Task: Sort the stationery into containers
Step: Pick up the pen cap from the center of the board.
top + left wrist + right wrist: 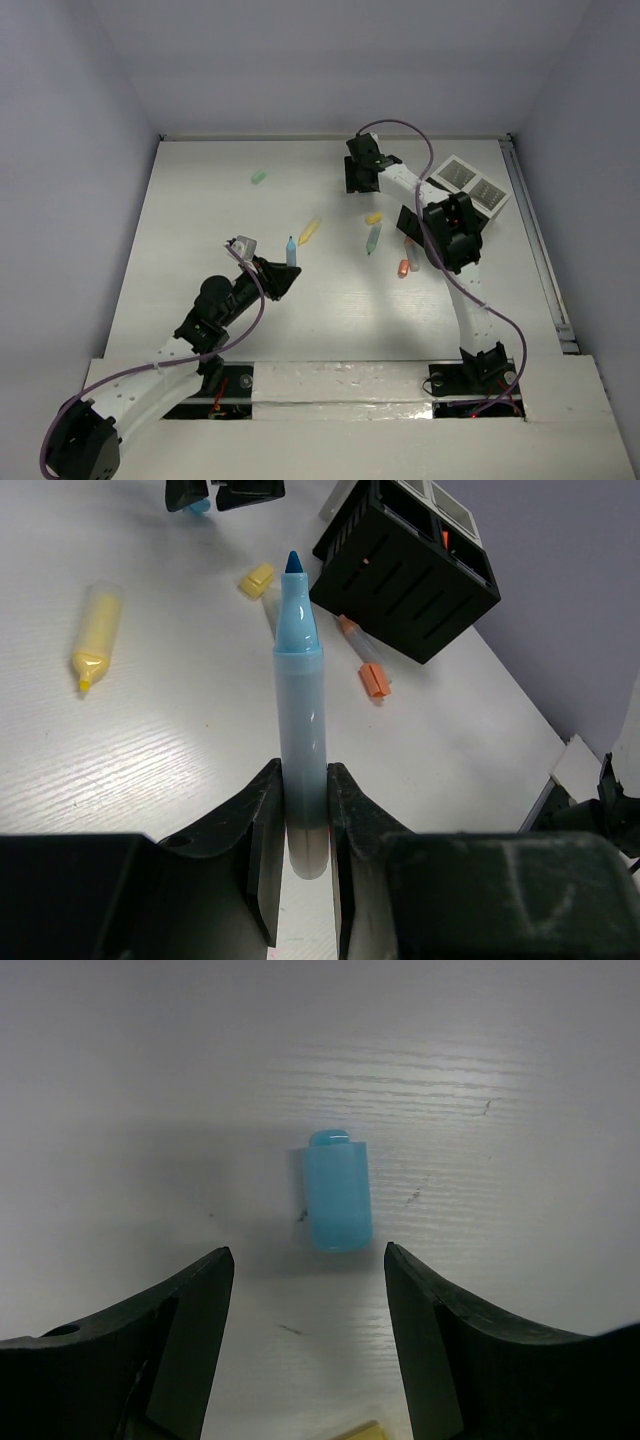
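My left gripper (pixel 303 780) is shut on a light blue marker pen (pixel 300 700) and holds it tip-up above the table; both show in the top view, the gripper (pixel 283 274) and the pen (pixel 291 250). My right gripper (pixel 310 1260) is open over a small blue block (pixel 338 1203) that lies on the table just beyond its fingertips, at the far middle (pixel 362 183). The black box (pixel 410 570) stands to the right, joined to the white tray (pixel 476 183); the right arm's elbow hides most of the box in the top view.
On the table lie a yellow marker (pixel 309 231), a yellow block (pixel 374 217), a teal marker (pixel 373 238), an orange marker (pixel 411 250), an orange cap (pixel 403 268) and a mint green block (pixel 258 177). A rail runs along the right edge.
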`<action>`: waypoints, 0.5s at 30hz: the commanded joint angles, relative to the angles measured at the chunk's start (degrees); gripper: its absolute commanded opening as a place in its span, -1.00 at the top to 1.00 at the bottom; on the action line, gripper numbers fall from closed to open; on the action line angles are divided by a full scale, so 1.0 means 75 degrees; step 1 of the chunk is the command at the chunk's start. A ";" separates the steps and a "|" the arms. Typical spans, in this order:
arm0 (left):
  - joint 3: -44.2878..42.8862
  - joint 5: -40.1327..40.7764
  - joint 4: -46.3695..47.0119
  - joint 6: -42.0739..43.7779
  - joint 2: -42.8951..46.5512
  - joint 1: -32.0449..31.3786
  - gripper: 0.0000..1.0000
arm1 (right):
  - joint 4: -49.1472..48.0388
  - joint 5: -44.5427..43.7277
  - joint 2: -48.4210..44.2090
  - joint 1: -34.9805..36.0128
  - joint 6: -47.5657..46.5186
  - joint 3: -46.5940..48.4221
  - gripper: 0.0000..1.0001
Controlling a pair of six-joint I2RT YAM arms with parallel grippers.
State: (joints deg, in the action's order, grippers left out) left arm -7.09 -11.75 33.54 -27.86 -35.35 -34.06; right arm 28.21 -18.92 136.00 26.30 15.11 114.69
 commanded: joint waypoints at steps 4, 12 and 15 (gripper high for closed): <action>0.0043 -0.0203 0.0544 0.0081 0.0038 -0.0028 1.00 | 0.0528 -0.0502 0.0428 -0.0155 -0.0445 0.0949 -0.34; -0.0003 -0.0110 0.0567 0.0140 -0.0161 -0.0028 1.00 | 0.0002 0.0166 0.0558 -0.0296 -0.0877 0.0681 0.30; -0.0015 -0.0039 0.0567 0.0163 -0.0196 -0.0028 1.00 | -0.0819 0.0377 0.0077 -0.0296 -0.1171 -0.0021 0.63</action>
State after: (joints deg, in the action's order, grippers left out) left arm -7.09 -11.99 34.09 -27.68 -36.75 -34.06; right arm 27.42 -18.44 139.61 24.36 9.65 117.84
